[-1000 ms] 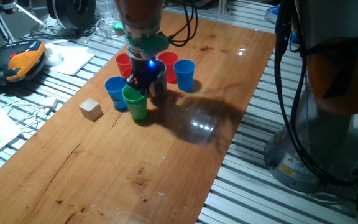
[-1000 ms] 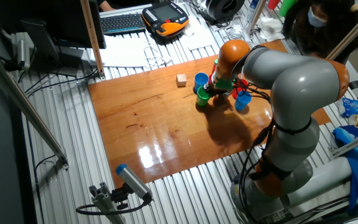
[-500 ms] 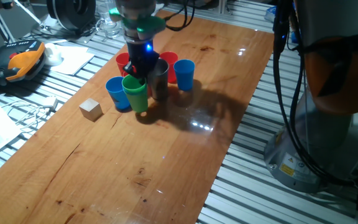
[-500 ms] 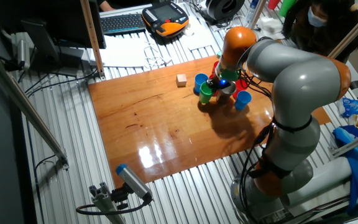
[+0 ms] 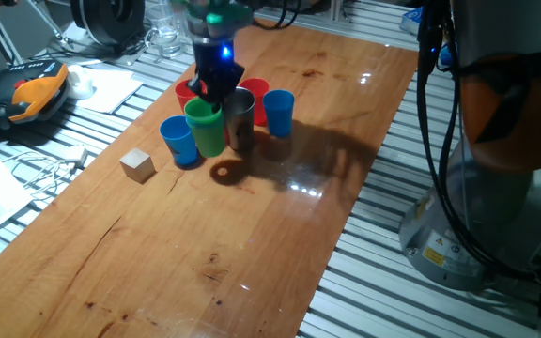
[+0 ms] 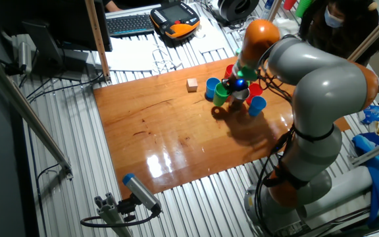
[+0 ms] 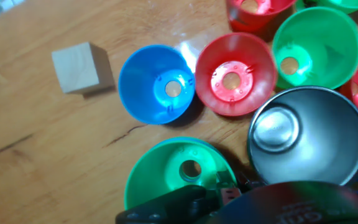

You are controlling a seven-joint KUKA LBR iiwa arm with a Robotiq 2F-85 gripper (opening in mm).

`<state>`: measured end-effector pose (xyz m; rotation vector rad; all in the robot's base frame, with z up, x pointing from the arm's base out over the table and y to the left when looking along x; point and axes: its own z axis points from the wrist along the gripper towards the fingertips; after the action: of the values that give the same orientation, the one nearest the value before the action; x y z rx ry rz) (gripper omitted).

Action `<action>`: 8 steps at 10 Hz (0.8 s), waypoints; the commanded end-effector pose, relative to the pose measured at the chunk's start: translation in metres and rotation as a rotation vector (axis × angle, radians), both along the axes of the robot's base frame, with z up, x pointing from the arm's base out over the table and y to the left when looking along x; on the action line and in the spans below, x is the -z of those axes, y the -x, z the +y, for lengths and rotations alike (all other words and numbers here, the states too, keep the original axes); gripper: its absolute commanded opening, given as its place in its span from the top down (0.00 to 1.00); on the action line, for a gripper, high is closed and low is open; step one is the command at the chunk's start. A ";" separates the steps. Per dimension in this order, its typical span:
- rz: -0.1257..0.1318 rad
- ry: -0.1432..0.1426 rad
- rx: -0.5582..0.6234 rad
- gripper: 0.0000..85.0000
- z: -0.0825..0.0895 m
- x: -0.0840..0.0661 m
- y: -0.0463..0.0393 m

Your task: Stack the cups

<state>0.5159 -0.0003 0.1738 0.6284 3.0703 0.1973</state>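
Observation:
My gripper (image 5: 213, 99) is shut on the rim of a green cup (image 5: 206, 128), which hangs upright a little above the table with its shadow below it. In the hand view this green cup (image 7: 178, 172) sits at the bottom edge against my dark fingers (image 7: 185, 205). Just right of it stands the steel cup (image 5: 240, 118) (image 7: 306, 137). A blue cup (image 5: 178, 140) (image 7: 156, 84) stands to its left. Behind them are red cups (image 5: 255, 95) (image 7: 235, 74), another green cup (image 7: 316, 46) and a second blue cup (image 5: 278, 112).
A small wooden cube (image 5: 138, 165) (image 7: 76, 67) lies left of the cluster. The wooden table (image 5: 252, 253) ends at slatted metal on both long sides. The arm's base (image 5: 496, 141) stands at the right. An orange pendant (image 5: 36, 94) and cables lie off the left edge.
The gripper has risen and shifted slightly toward the back with the green cup, lifting it off the table. The other cups and the cube have not moved.

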 end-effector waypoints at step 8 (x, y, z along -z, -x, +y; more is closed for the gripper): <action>-0.038 0.043 -0.029 1.00 -0.003 -0.002 -0.0008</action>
<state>0.5167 -0.0033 0.1762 0.5675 3.0404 0.1395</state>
